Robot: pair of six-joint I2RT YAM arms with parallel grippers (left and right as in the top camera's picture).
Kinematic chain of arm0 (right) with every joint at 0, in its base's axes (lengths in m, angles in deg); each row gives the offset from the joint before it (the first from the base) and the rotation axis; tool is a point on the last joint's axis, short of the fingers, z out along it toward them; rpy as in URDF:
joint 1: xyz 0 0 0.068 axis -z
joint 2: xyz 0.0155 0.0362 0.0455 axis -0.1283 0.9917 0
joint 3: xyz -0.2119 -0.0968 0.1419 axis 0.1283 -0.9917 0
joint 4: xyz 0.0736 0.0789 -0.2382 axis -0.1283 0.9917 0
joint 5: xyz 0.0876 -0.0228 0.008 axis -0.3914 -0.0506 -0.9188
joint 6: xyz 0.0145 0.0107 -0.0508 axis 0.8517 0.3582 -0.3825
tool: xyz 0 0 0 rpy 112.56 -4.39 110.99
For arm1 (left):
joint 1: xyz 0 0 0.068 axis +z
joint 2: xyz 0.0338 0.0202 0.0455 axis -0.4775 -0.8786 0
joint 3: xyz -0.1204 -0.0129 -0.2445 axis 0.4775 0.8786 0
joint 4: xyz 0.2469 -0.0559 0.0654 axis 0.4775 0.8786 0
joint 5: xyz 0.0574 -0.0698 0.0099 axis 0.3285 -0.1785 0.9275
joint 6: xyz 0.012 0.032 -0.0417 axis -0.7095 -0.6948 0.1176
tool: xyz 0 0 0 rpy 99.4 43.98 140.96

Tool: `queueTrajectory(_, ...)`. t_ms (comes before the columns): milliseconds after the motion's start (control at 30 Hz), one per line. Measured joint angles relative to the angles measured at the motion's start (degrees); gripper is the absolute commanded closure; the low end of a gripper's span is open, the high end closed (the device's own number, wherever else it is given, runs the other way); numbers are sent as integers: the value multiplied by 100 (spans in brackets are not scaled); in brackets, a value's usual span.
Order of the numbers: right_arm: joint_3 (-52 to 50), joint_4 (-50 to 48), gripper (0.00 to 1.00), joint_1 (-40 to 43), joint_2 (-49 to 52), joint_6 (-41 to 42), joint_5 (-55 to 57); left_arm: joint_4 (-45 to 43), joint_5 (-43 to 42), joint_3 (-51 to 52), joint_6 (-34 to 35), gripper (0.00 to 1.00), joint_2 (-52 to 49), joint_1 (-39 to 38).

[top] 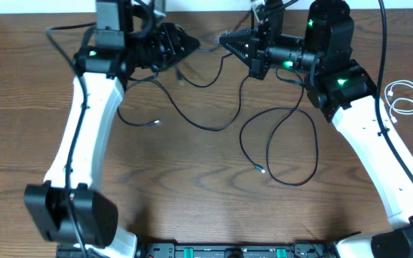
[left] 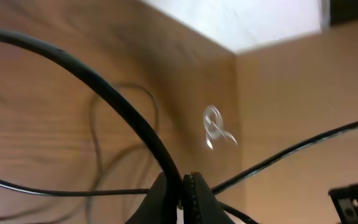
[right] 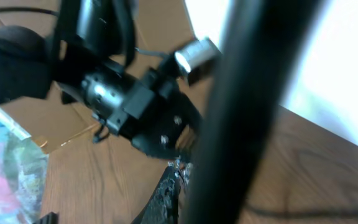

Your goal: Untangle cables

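Both grippers hover tip to tip over the far middle of the table. My left gripper (top: 194,45) is shut on a black cable (top: 208,128) that trails down to a small plug (top: 156,123). In the left wrist view that cable (left: 123,112) arcs up out of the shut left gripper (left: 184,180). My right gripper (top: 223,39) is shut too; in the right wrist view a blurred black cable (right: 241,112) runs into the right gripper (right: 182,177). A second black cable (top: 292,180) lies looped on the table. The white cable (top: 406,100) lies coiled at the right.
The brown wooden table (top: 192,193) fills the overhead view. The white arm links (top: 84,129) slant in from both lower corners. Thick black robot wires (top: 382,36) hang by the right arm. The left arm's wrist (right: 123,99) shows close in the right wrist view.
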Motion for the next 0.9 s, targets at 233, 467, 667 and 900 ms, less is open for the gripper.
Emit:
queueTrajectory(233, 0, 107, 99, 0, 0, -4, 527, 0, -1029, 0, -2, 93, -166, -33)
queueTrajectory(467, 0, 396, 98, -2, 9, -24, 1051, 42, -1331, 0, 0, 93, -166, -184)
queueTrajectory(667, 0, 831, 89, -2, 111, -81, 1285, 20, -1449, 0, -2, 93, -166, -435)
queueTrajectory(900, 0, 1482, 91, -2, 127, -470, 1364, 17, -1482, 0, 0, 93, -166, -437)
